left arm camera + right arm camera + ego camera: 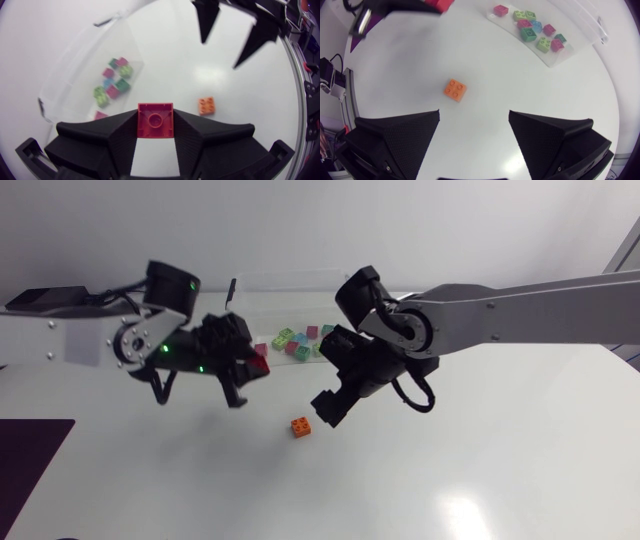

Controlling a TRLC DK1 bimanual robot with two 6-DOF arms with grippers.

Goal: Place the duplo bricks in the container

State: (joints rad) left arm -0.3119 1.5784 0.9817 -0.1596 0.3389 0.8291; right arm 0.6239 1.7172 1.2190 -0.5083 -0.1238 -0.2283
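L arm (80, 340) is extending in from the left edge, w/ L gripper (155, 115) hanging above the white table (480, 470). Its fingers are clamping a red brick (155, 122) from both sides, hollow underside facing the wrist cam. Ahead of it & off to one side, the clear container (265, 300) is sitting toward the table's far edge. The L gripper is hanging near its front corner; can't tell if it's overlapping the rim. Inside, a cluster of small bricks (536, 29) (green, pink, blue, teal) is lying on the container floor. Further right, an orange brick (300, 425) is lying alone on the table, studs up, outside the container, approx mid-table. R gripper (474, 115) is hovering just beside it, fingers standing wide apart w/ nothing btwn them. The orange brick is lying ahead of the fingertips, touching neither. R arm (520, 310) is stretching in from the right edge to about the middle.
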